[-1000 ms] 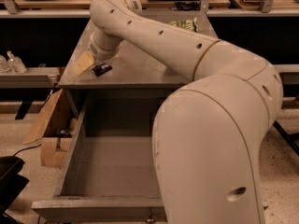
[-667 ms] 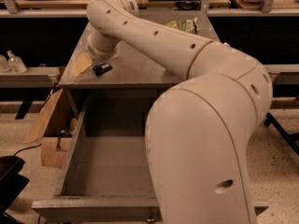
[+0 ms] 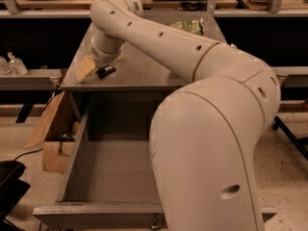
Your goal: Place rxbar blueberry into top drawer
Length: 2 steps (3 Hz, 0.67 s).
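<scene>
The rxbar blueberry (image 3: 106, 71), a small dark flat bar, lies on the grey counter top (image 3: 144, 71) near its left front corner. My gripper (image 3: 92, 66) is low over the counter at the bar, open, with its tan tip touching or almost touching it. It does not hold the bar. The top drawer (image 3: 72, 153) is pulled out wide below the counter's front edge, and its grey floor shows bare. My arm arches over the drawer's right half and hides it.
A green chip bag (image 3: 190, 27) lies at the counter's back right. A cardboard box (image 3: 53, 138) stands on the floor left of the drawer. Clear bottles (image 3: 12, 64) stand on a left shelf. A black object (image 3: 9, 186) is at the lower left.
The arm's large near link has shifted a little to the left in view. The gripper and the bar stay at the counter's left front corner.
</scene>
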### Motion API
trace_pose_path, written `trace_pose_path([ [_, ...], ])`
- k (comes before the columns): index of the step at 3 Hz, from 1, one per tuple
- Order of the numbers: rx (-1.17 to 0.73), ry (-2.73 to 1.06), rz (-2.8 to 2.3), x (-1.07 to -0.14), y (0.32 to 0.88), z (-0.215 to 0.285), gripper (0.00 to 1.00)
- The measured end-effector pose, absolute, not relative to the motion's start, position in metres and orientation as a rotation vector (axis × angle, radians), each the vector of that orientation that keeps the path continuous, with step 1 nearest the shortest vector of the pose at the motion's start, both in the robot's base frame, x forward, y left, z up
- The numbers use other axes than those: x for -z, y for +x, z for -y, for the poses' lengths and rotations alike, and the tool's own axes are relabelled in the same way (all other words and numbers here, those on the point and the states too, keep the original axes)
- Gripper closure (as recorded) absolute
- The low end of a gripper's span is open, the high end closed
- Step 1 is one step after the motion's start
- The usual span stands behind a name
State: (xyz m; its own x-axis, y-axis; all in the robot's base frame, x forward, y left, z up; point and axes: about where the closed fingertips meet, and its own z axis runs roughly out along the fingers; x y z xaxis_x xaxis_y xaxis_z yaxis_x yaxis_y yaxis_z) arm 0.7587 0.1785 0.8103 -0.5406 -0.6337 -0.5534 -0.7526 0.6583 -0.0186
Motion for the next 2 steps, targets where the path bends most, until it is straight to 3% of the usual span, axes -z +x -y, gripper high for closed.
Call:
trace_pose_path([
  [2,-0.301,-1.077,-2.352,-0.8159,0.7584,-0.1794,0.65],
])
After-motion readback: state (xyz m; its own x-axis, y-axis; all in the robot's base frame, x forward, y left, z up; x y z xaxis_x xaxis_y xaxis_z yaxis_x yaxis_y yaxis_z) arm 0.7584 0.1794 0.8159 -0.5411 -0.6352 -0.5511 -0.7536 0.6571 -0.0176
